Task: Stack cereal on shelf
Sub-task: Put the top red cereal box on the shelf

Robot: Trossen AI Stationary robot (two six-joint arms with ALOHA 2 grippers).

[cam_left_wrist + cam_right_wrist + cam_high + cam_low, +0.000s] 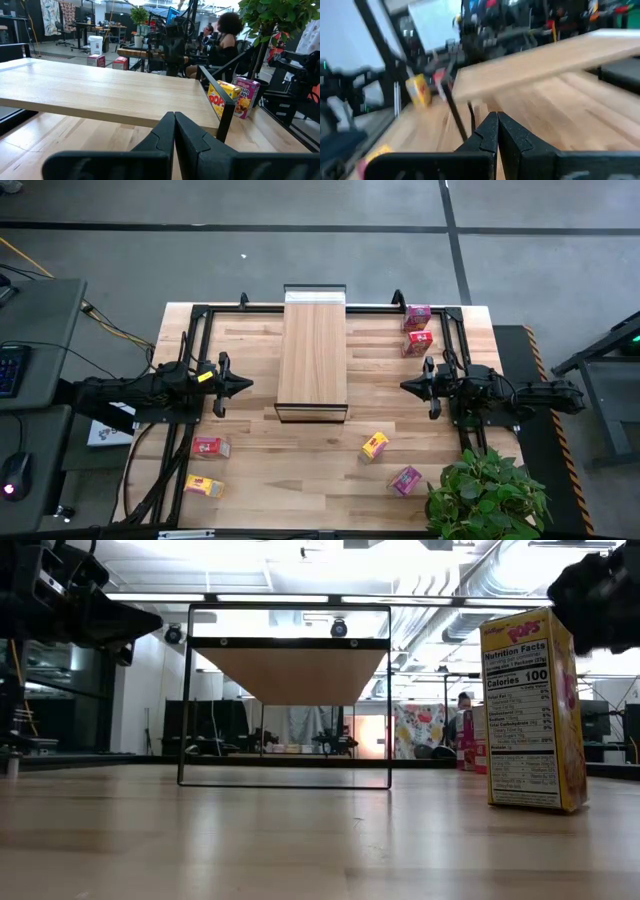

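The shelf (312,355) stands mid-table, its light wood top up; it also shows in the low view (288,675). Six small cereal boxes rest on the tabletop. A magenta one (418,313) and a red one (417,342) are at the far right. A yellow one (375,445) and a magenta one (405,479) are at the near right. A red one (209,447) and a yellow one (204,485) are at the near left. My left gripper (245,385) is shut and empty, just left of the shelf. My right gripper (405,385) is shut and empty, right of it.
A potted plant (488,495) stands at the table's near right corner. A dark frame (200,315) runs around the table's edge. The yellow box (530,710) stands upright close to the low camera. People sit in the room beyond the table (225,35).
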